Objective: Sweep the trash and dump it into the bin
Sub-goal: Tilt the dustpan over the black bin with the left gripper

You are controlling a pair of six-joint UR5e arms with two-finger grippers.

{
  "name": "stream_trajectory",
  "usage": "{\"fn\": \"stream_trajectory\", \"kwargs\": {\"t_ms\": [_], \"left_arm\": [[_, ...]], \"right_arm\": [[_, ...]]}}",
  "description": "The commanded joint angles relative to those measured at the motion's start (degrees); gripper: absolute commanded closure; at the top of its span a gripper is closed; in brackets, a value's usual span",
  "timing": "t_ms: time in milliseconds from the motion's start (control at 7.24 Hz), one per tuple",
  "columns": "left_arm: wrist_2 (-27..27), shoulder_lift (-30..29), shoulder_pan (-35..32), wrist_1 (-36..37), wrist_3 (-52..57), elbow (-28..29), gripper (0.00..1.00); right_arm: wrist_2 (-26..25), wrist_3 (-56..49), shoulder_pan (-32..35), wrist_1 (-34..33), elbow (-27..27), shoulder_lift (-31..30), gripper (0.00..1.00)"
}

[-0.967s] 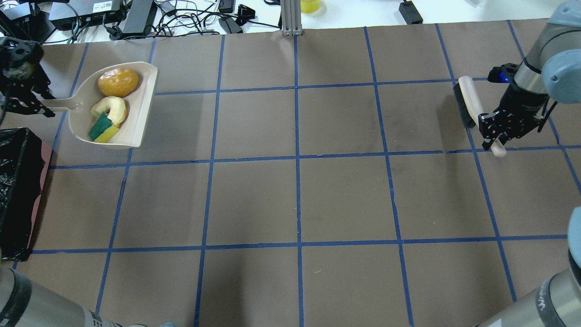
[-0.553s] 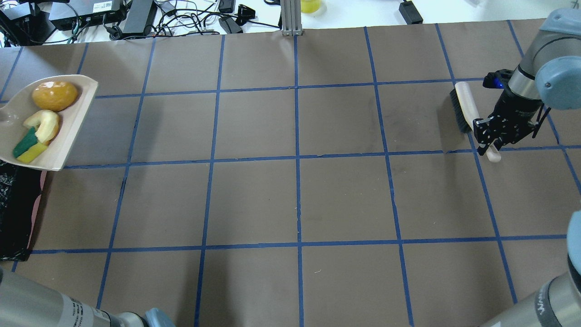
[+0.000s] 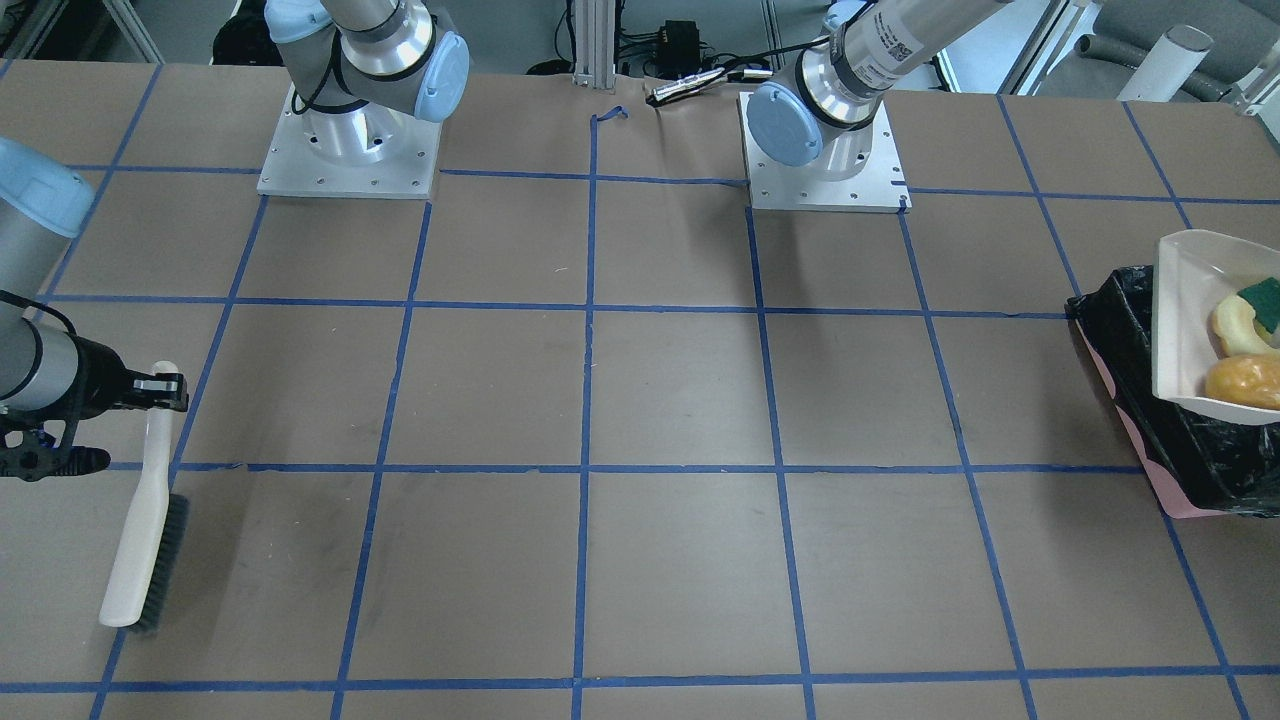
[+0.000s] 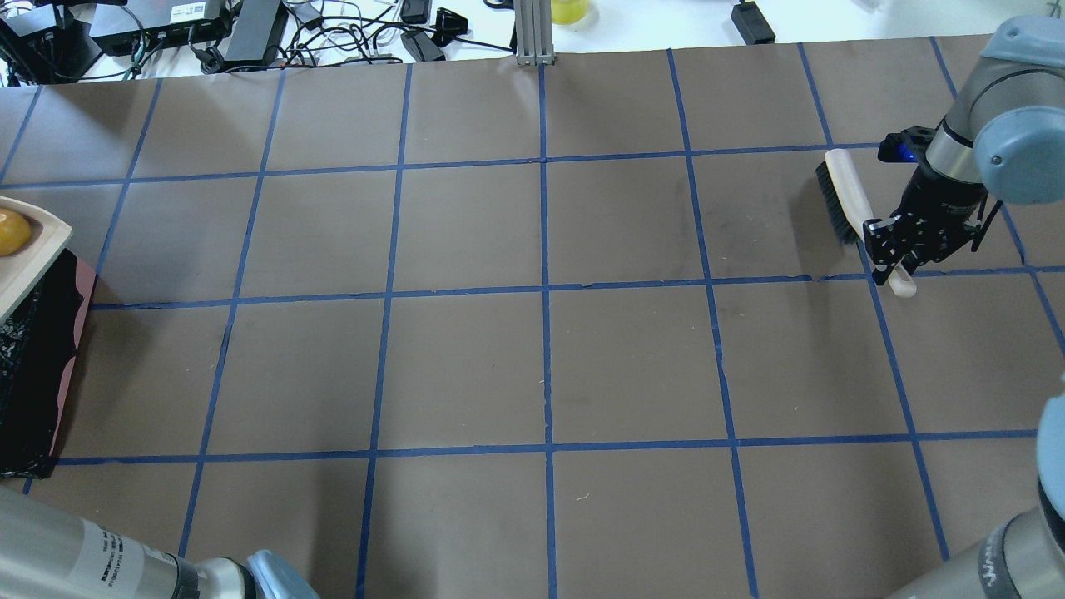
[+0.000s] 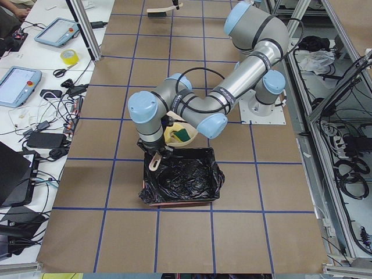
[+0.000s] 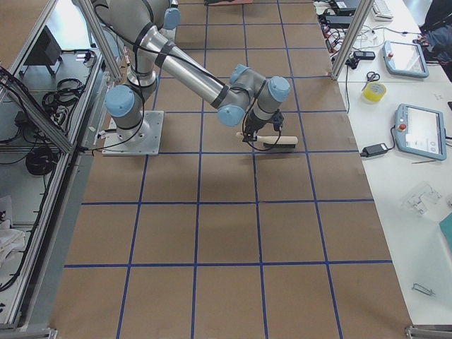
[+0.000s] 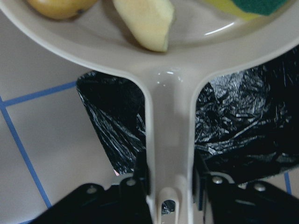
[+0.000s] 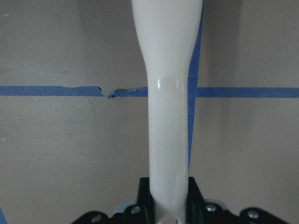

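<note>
Trash (image 7: 145, 21) lies in the dustpan (image 3: 1185, 320), its handle clamped in the left pincer (image 7: 170, 179) and the pan stretching out past the edge of the black-lined bin (image 5: 180, 180), so it must move back over the bin before tipping; the right pincer (image 8: 169, 196), well apart, grips the brush (image 4: 840, 195).

Brown table (image 4: 549, 366) taped in blue squares; past its far edge, tangled cables (image 4: 349, 37), black boxes (image 4: 187, 12), yellow tape roll (image 5: 69, 56).
</note>
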Motion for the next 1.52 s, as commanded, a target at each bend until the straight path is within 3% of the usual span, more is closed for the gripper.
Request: {"fn": "stream_trajectory", "kwargs": {"t_ms": [0, 553, 829, 967, 1244, 1382], "left_arm": [[0.39, -2.45, 1.86, 8.84, 11.48, 0.47, 0.83], [-0.57, -3.07, 1.87, 17.56, 27.48, 0.12, 0.80], [-2.32, -2.72, 1.87, 18.28, 28.49, -0.76, 0.91], [-2.94, -2.72, 1.87, 19.85, 30.32, -0.76, 0.91], [-6.46, -1.77, 1.78, 27.04, 33.04, -3.37, 0.92], [-6.73, -0.54, 1.87, 30.81, 33.50, -7.66, 0.92]], "right_arm": [[-0.18, 0.39, 0.02, -0.71, 0.60, -0.05, 1.00], [-0.35, 0.83, 0.02, -1.24, 0.69, 0.47, 1.00], [-0.44, 2.23, 0.02, -1.06, 0.95, 0.56, 1.00], [-0.44, 2.33, 0.02, -0.89, 1.04, 0.65, 0.88], [-0.35, 2.24, 0.02, -0.71, 1.30, 0.83, 0.87], [-0.27, 2.33, 0.02, -0.80, 1.74, 0.83, 0.84]]}}
